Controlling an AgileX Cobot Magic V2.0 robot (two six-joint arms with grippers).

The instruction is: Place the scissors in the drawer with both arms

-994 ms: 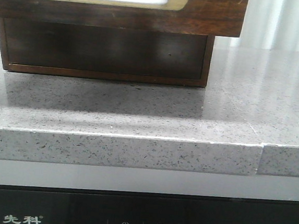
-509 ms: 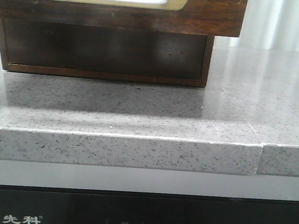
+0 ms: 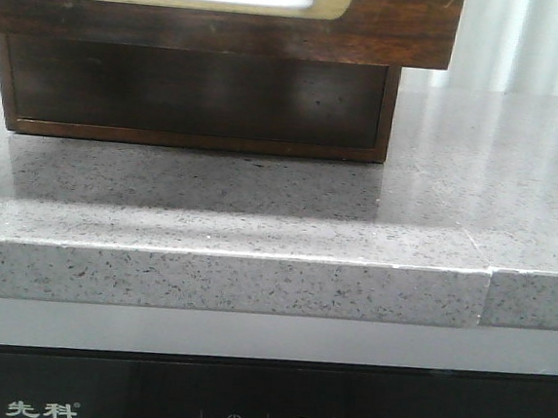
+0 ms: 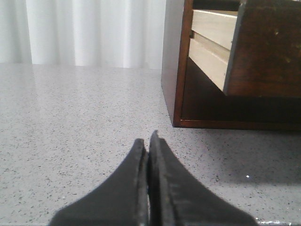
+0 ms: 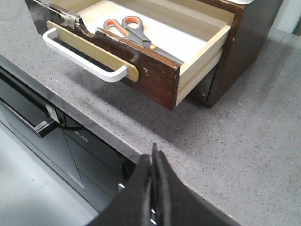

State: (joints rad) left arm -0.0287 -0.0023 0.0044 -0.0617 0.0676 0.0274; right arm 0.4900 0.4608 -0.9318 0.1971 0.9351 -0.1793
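Nothing has moved since before. We log: scissors (image 5: 136,32), light, stiff, best taken by the looped handle, inside the open drawer (image 5: 155,77); left pincer (image 4: 149,141) and right pincer (image 5: 154,153) closed, empty.

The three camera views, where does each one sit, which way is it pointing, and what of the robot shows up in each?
Front view: low, facing forward over the grey countertop at the open drawer; no robot parts show.
Left wrist view: low over the countertop beside the wooden cabinet; shut left gripper shows.
Right wrist view: above, looking down on the drawer holding the scissors; shut right gripper shows.
All three share drawer and countertop.
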